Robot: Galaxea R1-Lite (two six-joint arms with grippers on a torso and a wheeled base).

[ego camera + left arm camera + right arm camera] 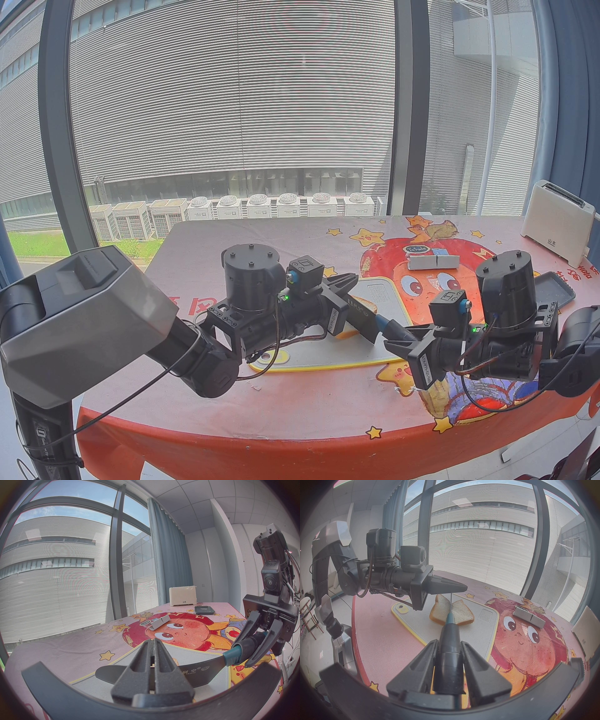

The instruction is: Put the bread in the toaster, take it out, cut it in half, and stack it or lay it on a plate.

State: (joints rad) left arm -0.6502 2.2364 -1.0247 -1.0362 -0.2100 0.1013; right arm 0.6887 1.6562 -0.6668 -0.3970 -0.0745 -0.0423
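Bread under knife gripped by R hand; L hand closed just above.

l tool fingers together, pointing twd r tool, which clamps knife handle.

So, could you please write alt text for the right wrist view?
The right gripper clamps a dark-handled knife, its thin blade edge-on over a slice of white bread on a pale grey, yellow-rimmed cutting board. The left gripper, fingers shut, sits close to the bread.
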